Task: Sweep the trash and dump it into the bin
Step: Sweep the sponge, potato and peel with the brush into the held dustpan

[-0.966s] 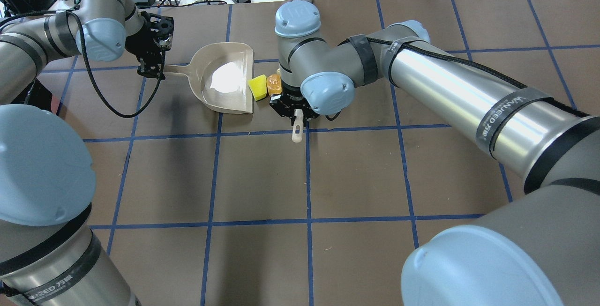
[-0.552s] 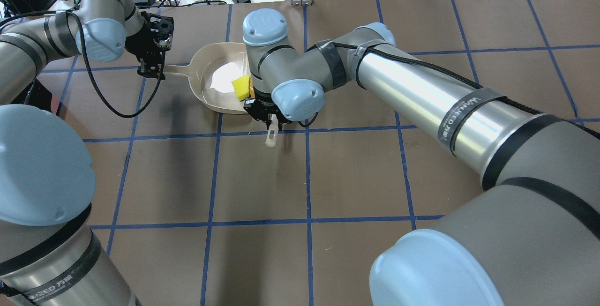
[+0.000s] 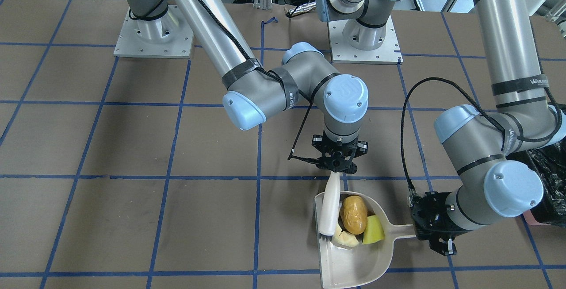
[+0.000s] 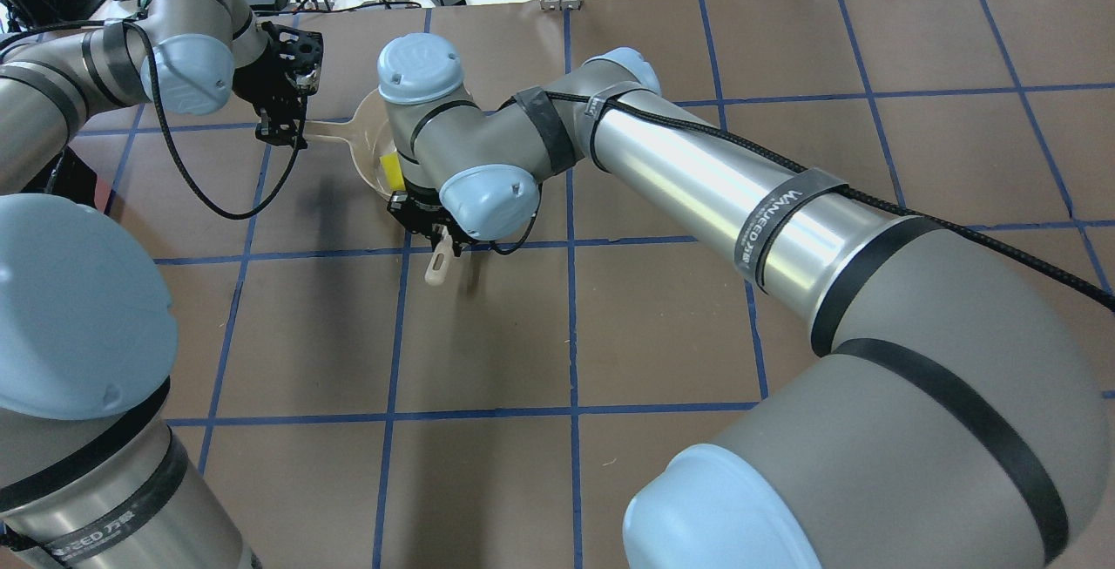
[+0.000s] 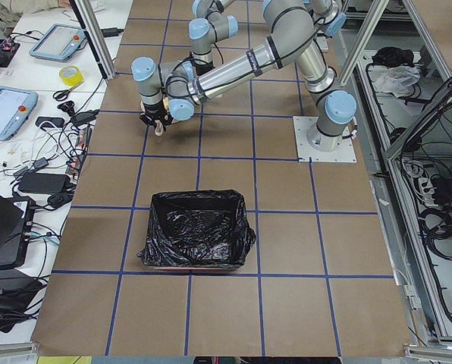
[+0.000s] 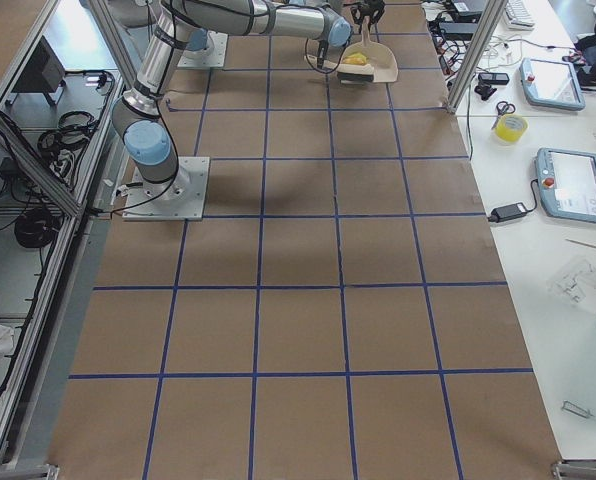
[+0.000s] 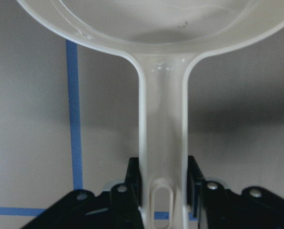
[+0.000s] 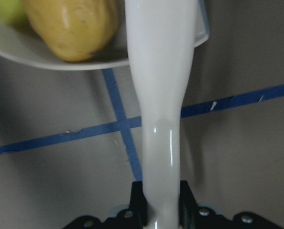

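Gleaming golden-brown, the lump (image 3: 354,214) lies in the smooth dustpan (image 3: 353,267).

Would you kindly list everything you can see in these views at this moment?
Table: one, brown, beneath everything.
Dustpan: one, beige, held by left claw.
Brush: one, white, bristle end in the dustpan.
Potato-like lump: one, golden-brown, in the dustpan.
Wedge: one, yellow-green, in the dustpan.
Slice: one, cream, in the dustpan.
Bin: one, black-lined, toward the table's left end.
Left claw: one, black, shut on dustpan handle.
Right claw: one, black, shut on brush handle.
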